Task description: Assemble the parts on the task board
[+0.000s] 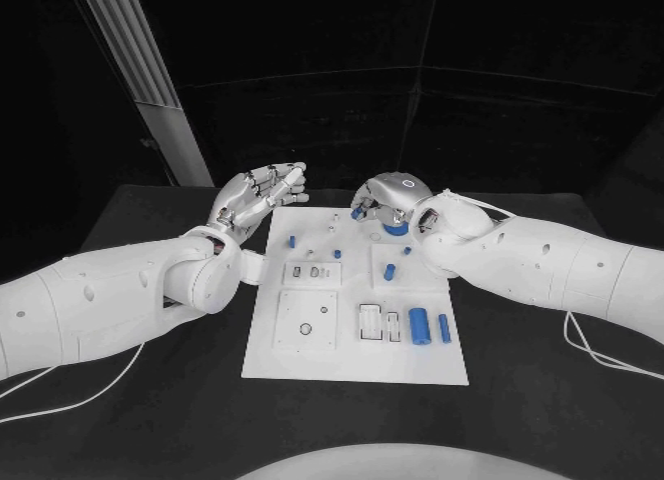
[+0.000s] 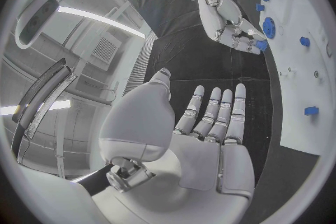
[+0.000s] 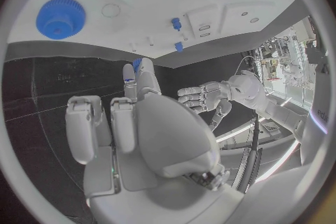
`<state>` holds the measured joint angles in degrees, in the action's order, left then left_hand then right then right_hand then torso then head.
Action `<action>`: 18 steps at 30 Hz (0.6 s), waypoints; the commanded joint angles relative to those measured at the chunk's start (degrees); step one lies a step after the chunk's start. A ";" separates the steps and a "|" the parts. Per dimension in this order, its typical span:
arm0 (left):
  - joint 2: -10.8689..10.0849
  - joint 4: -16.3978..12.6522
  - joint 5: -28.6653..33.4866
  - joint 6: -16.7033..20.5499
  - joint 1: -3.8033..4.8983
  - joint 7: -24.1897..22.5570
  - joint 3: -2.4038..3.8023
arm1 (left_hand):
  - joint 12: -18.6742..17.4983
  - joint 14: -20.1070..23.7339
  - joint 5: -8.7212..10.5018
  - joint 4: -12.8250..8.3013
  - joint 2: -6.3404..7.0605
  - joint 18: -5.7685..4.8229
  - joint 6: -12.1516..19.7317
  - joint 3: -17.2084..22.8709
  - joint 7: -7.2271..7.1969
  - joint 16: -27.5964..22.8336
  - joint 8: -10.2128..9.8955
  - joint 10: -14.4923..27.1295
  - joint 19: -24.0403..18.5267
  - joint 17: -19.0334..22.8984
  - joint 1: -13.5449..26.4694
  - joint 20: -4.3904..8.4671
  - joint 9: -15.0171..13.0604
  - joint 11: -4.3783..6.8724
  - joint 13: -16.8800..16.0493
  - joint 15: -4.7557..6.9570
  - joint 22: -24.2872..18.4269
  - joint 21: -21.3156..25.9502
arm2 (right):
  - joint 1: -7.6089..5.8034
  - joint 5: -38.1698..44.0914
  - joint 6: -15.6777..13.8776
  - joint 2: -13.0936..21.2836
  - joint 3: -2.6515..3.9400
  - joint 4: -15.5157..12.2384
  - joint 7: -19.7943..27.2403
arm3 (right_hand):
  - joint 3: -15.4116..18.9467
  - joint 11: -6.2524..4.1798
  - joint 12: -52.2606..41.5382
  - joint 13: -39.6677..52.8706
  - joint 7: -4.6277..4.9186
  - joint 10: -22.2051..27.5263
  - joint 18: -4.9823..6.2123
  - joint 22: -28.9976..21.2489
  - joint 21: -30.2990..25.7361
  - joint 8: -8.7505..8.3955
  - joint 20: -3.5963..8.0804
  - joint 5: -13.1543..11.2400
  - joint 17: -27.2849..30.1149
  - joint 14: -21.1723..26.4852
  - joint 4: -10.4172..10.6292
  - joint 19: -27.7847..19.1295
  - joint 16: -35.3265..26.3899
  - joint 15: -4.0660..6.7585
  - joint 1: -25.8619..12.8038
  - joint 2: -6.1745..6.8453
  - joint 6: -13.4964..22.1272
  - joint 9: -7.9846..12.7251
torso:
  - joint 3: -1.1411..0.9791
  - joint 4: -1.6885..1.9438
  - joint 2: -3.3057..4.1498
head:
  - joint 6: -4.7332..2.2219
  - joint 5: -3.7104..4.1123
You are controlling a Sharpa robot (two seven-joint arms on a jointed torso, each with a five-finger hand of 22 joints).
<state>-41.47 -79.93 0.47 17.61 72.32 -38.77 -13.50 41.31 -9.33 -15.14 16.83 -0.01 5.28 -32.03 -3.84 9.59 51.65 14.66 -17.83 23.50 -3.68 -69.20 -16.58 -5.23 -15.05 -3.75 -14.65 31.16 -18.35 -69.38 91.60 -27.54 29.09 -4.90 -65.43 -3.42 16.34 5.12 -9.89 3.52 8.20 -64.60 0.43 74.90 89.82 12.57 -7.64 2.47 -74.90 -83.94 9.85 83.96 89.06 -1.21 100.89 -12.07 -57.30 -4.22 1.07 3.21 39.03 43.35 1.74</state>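
The left hand (image 1: 257, 203) hovers over the black table (image 1: 145, 400) just off the far left corner of the white task board (image 1: 354, 360). Its palm faces sideways and its fingers (image 2: 218, 109) are stretched out side by side with the thumb set apart; it holds nothing and touches nothing.

The task board lies flat in the middle of the table, between the two arms. On its left half sit a small blue peg (image 1: 292, 241), some tiny white pins and two square recessed plates with small holes. Toward the right half a blue peg (image 1: 390, 271) stands near the middle, and lower down a thick blue cylinder (image 1: 419, 325) lies just beside a thinner blue rod (image 1: 445, 328), both lengthwise on the board, next to two white rectangular slots.

At the far right corner of the board a blue gear (image 1: 396, 228) lies flat; in the right wrist view it shows as a toothed disc (image 3: 61, 15) on the white surface.

The right hand (image 1: 390, 197) hangs above the far edge of the board, just over the gear. It pinches a small blue part (image 3: 136, 63) at its fingertips; two other fingers (image 3: 83, 129) are curled in. In the left wrist view the same blue part (image 2: 260, 45) shows at the tips of that hand, close to the gear but apart from it.
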 commanded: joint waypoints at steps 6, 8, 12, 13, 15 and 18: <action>0.21 0.20 -0.15 -0.73 0.11 -14.93 0.04 | -0.19 0.40 -0.26 -0.05 -0.38 0.17 0.56 0.40 7.17 -0.26 0.36 0.56 -0.28 -0.04 0.03 0.00 0.09 -0.03 0.04 -0.13 -0.06 0.05 | -0.15 -0.49 -2.43 -3.07 0.12 3.76 3.01 | 0.00 0.09 0.99 -0.10 0.17 -0.64 -0.43 15.10 0.18 -0.67 0.16 0.24 -8.45 -4.92 0.32 6.04 0.24 -0.18 0.87 -2.83 -0.40 0.00 | 0.04 0.44 0.42 | -1.10 -0.68; 0.23 0.19 -0.15 -0.72 0.11 -14.94 0.04 | -0.19 0.40 -0.26 -0.05 -0.38 0.17 0.56 0.40 7.17 -0.26 0.36 0.56 -0.28 -0.04 0.03 0.00 0.09 -0.03 0.04 -0.13 -0.06 0.05 | -0.15 -0.38 -2.07 -3.87 0.12 4.86 2.99 | -0.02 0.11 1.12 -0.10 0.19 -0.66 -0.43 15.10 0.18 -0.74 0.14 0.24 -8.46 -4.92 0.33 6.04 0.24 -0.19 0.95 -2.83 -0.40 0.02 | 0.06 0.54 0.51 | -1.42 -0.75; 0.22 0.08 -0.15 -0.72 0.12 -14.97 0.04 | -0.19 0.40 -0.26 -0.05 -0.38 0.17 0.56 0.40 7.17 -0.26 0.36 0.56 -0.28 -0.04 0.03 0.00 0.09 -0.03 0.04 -0.13 -0.06 0.05 | -0.14 0.19 -1.17 -5.46 0.13 7.05 2.62 | -0.03 0.13 1.22 -0.10 0.20 -0.68 -0.43 15.10 0.18 -0.80 0.12 0.24 -8.49 -4.93 0.33 6.04 0.25 -0.21 1.01 -2.83 -0.39 0.03 | 0.12 0.91 0.88 | -1.74 -0.82; 0.22 0.05 -0.15 -0.72 0.13 -14.97 0.04 | -0.19 0.40 -0.26 -0.05 -0.38 0.17 0.56 0.40 7.17 -0.26 0.36 0.56 -0.28 -0.04 0.03 0.00 0.09 -0.03 0.04 -0.13 -0.06 0.05 | -0.14 0.32 -0.90 -5.81 0.13 7.54 2.44 | -0.03 0.13 1.22 -0.10 0.20 -0.68 -0.43 15.10 0.18 -0.80 0.12 0.24 -8.49 -4.93 0.33 6.04 0.25 -0.21 1.01 -2.83 -0.39 0.03 | 0.13 0.97 0.94 | -1.73 -0.82; 0.20 0.00 -0.15 -0.71 0.14 -14.98 0.04 | -0.19 0.40 -0.26 -0.05 -0.38 0.17 0.56 0.40 7.17 -0.26 0.36 0.56 -0.28 -0.04 0.03 0.00 0.09 -0.03 0.04 -0.13 -0.06 0.05 | -0.14 0.63 -0.42 -6.36 0.14 8.31 2.11 | -0.06 0.17 1.51 -0.10 0.24 -0.72 -0.43 15.10 0.18 -0.95 0.08 0.24 -8.51 -4.93 0.35 6.04 0.25 -0.24 1.16 -2.82 -0.37 0.07 | 0.19 1.10 1.07 | -1.77 -0.84; 0.20 -0.03 -0.15 -0.69 0.18 -14.98 0.05 | -0.19 0.45 -0.32 -0.06 -0.48 0.15 0.68 0.38 7.18 -0.25 0.47 0.60 -0.29 -0.05 -0.06 0.00 0.10 -0.04 0.03 -0.14 -0.07 0.05 | -0.13 1.19 0.17 -7.17 0.14 9.51 1.66 | -0.08 0.18 1.66 -0.10 0.24 -0.73 -0.43 15.10 0.18 -1.03 0.07 0.24 -8.53 -4.93 0.36 6.04 0.25 -0.26 1.23 -2.81 -0.35 0.09 | 0.26 1.29 1.31 | -2.00 -0.61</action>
<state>-41.31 -79.85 0.46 17.54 72.35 -38.77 -13.49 41.31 -9.33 -15.14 16.83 -0.01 5.28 -31.61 -3.84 9.59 51.65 14.95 -17.61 23.50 -3.68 -69.20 -16.58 -5.21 -15.27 -3.75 -14.65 31.17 -18.35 -69.39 91.69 -28.23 22.02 -4.81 -56.19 -1.49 16.28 5.32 -8.53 3.47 8.37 -64.81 0.43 74.95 89.82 11.74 -7.65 2.47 -74.94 -83.94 9.91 83.96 89.02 -1.21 102.01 -10.94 -57.51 -4.22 1.24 4.24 40.04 41.46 0.93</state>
